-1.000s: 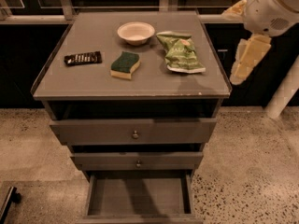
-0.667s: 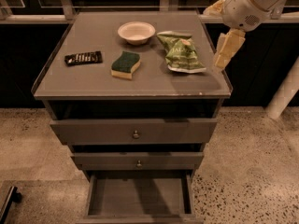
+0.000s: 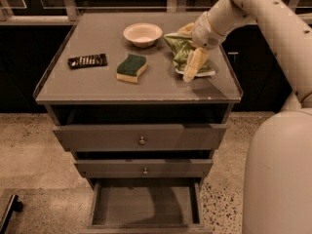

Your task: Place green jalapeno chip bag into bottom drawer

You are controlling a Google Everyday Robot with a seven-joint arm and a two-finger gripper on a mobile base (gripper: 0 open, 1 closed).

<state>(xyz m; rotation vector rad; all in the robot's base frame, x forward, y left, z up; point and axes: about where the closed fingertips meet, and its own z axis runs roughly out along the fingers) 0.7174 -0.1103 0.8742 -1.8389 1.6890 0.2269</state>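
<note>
The green jalapeno chip bag (image 3: 176, 47) lies crumpled on the right part of the grey cabinet top (image 3: 97, 87), just right of the bowl. My gripper (image 3: 193, 58) hangs from the pale arm coming in from the upper right. It is directly over the bag's right half and hides part of it. The bottom drawer (image 3: 146, 206) is pulled out below, its flat grey floor bare.
A white bowl (image 3: 142, 34), a green-and-yellow sponge (image 3: 131, 67) and a black snack bar (image 3: 87, 60) also lie on the top. Two knobbed drawers (image 3: 142, 140) (image 3: 145, 171) sit above the open one. My pale body (image 3: 278, 174) fills the lower right.
The arm has swung left and down from beside the cabinet's right edge, so the gripper now sits over the chip bag. The bag and the other things have not moved.
</note>
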